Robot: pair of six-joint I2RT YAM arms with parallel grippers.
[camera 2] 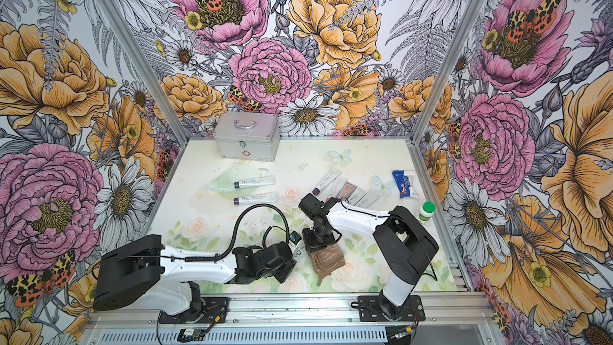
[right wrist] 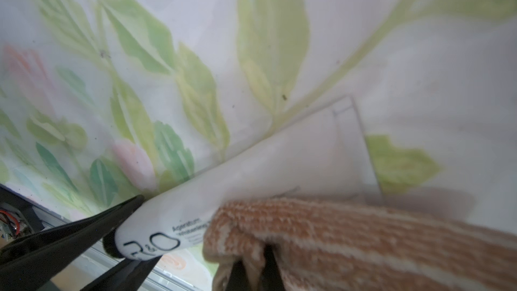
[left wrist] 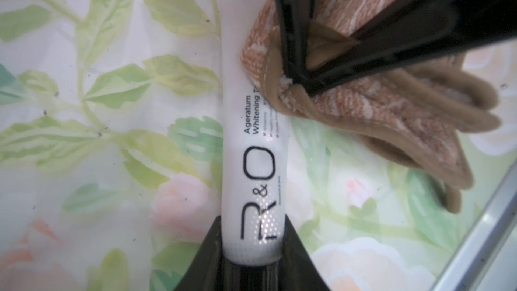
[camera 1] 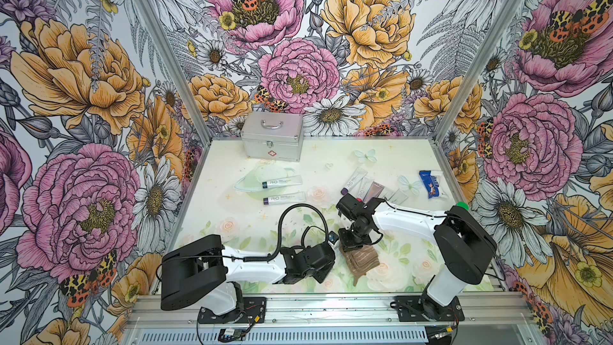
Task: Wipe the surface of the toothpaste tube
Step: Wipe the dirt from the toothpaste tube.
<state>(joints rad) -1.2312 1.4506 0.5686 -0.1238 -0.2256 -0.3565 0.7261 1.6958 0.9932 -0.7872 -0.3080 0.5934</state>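
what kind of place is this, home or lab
Probably a staged robot test booth: two arms bolted to a metal rail, flowered wall panels in a metal frame, toothpaste tubes scattered on a printed table.

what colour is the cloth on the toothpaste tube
The cloth is orange-brown with white stripes and a tan hem, clearest in the left wrist view.

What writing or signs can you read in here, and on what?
"R&O": held toothpaste tube.
"Ageratum Whitening T", rest hidden by the cloth: same tube.
"R&O", small: loose tubes.
Red cross sign: metal case.
Held tube's finer print, blue packet's print: too blurred.
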